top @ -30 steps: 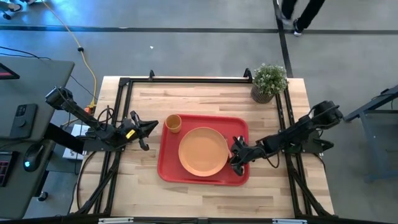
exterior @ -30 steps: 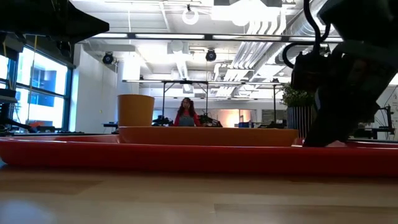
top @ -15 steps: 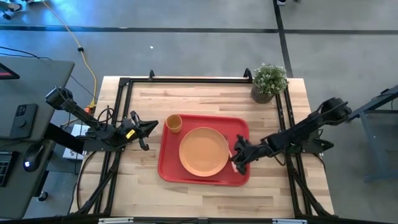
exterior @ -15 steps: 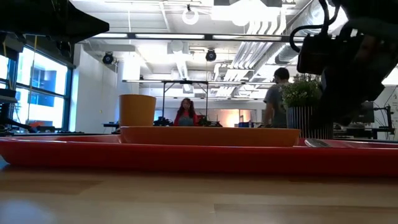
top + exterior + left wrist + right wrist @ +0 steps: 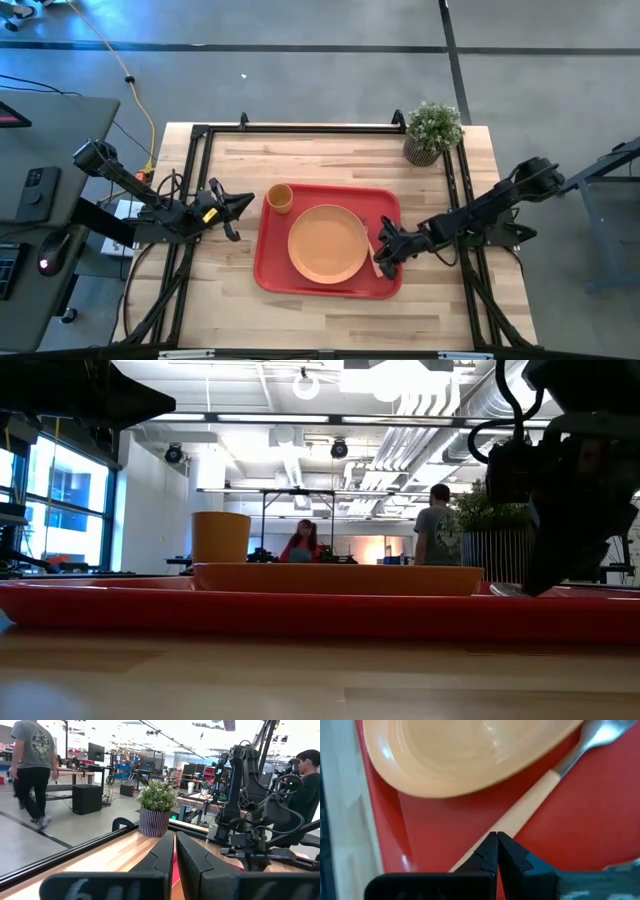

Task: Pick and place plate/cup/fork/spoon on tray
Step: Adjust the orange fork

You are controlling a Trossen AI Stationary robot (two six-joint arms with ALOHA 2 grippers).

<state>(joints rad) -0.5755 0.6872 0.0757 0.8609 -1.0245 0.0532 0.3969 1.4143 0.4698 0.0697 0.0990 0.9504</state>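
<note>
At centre frame sits the tray (image 5: 270,270), plate (image 5: 326,243) in its middle, cup (image 5: 279,198) upper left, fork (image 5: 555,775) lying right of the plate. Right gripper (image 5: 380,258) hovers there, fingers pinched together, empty; left gripper (image 5: 238,205) waits left, fingers together.

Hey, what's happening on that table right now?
A two-armed robot is setting a red tray. The orange plate and the cup are already on it, and a utensil, fork or spoon I can't tell, lies on the tray beside the plate. The right gripper sits closed just above that utensil's handle. The left gripper waits, closed, left of the tray.
</note>
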